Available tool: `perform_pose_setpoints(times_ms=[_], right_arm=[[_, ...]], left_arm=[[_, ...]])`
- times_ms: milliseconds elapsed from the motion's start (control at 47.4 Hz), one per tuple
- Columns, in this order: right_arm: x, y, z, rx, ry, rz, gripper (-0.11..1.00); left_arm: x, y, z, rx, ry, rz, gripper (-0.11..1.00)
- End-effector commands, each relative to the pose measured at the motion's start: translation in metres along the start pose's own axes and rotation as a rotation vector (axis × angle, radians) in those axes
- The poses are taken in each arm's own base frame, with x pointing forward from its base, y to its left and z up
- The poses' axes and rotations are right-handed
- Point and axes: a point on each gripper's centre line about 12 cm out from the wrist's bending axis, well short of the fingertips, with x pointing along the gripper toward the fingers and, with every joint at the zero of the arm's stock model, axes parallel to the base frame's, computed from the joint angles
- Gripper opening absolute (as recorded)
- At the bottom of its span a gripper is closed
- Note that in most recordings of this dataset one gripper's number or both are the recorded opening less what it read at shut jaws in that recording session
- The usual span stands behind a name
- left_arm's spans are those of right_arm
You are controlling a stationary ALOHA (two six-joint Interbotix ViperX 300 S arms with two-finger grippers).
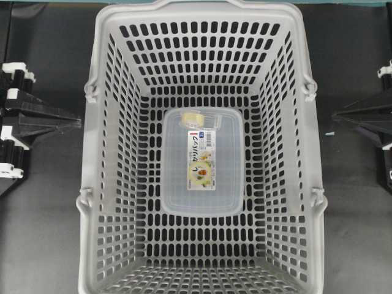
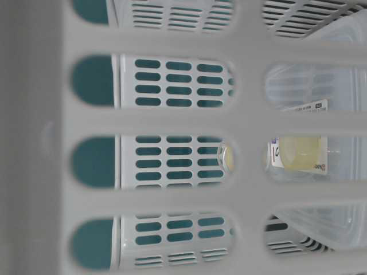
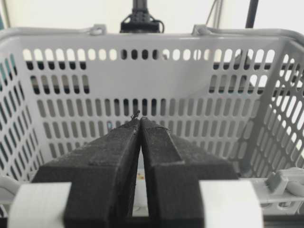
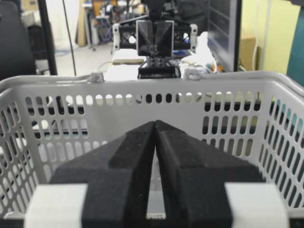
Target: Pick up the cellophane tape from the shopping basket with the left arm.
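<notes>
Nothing grasped yet: the left tool (image 3: 139,124), pressed together outside the shopping basket (image 1: 92,153), must spread and reach the cellophane tape (image 1: 197,119).

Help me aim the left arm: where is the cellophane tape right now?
In the overhead view the cellophane tape lies inside the shopping basket, near its middle, on the far end of the clear box.

The clear box (image 1: 202,168) in the basket (image 1: 104,184) carries a printed label (image 1: 200,160) with a red mark, a blue patch and Japanese characters too small to read. In the table-level view a barcode strip shows on the label's edge, its digits illegible. No other text is readable.
</notes>
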Motion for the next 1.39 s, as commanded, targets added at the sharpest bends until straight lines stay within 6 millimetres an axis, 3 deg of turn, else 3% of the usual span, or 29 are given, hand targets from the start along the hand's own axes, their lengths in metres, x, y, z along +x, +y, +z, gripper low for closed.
perform_pose_setpoints(times_ms=[0,84,274,464,949,1244,1370], right_arm=[[0.002,0.001,0.009,0.008,-0.025,0.002,0.01],[0.000,0.001,0.008,0.012,-0.014,0.003,0.01],[-0.006,0.001,0.011,0.020,0.009,0.007,0.00],[-0.009,0.003,0.012,0.059,0.033,0.017,0.00],[-0.010,0.003,0.007,0.074,0.074,0.015,0.01],[-0.011,0.004,0.004,0.073,0.082,0.017,0.24],[-0.011,0.004,0.002,0.073,0.087,0.016,0.40]], left_arm=[[0.004,0.000,0.011,0.013,0.011,-0.006,0.06],[0.008,-0.001,0.019,-0.007,0.051,-0.008,0.00],[0.024,-0.004,0.044,-0.050,0.167,-0.011,0.00],[0.048,-0.013,0.057,-0.060,0.291,-0.039,0.00],[0.141,-0.020,0.030,-0.030,0.687,-0.027,0.00],[0.186,-0.023,0.002,0.019,0.916,-0.030,0.01],[0.199,-0.021,-0.008,0.013,0.968,-0.017,0.27]])
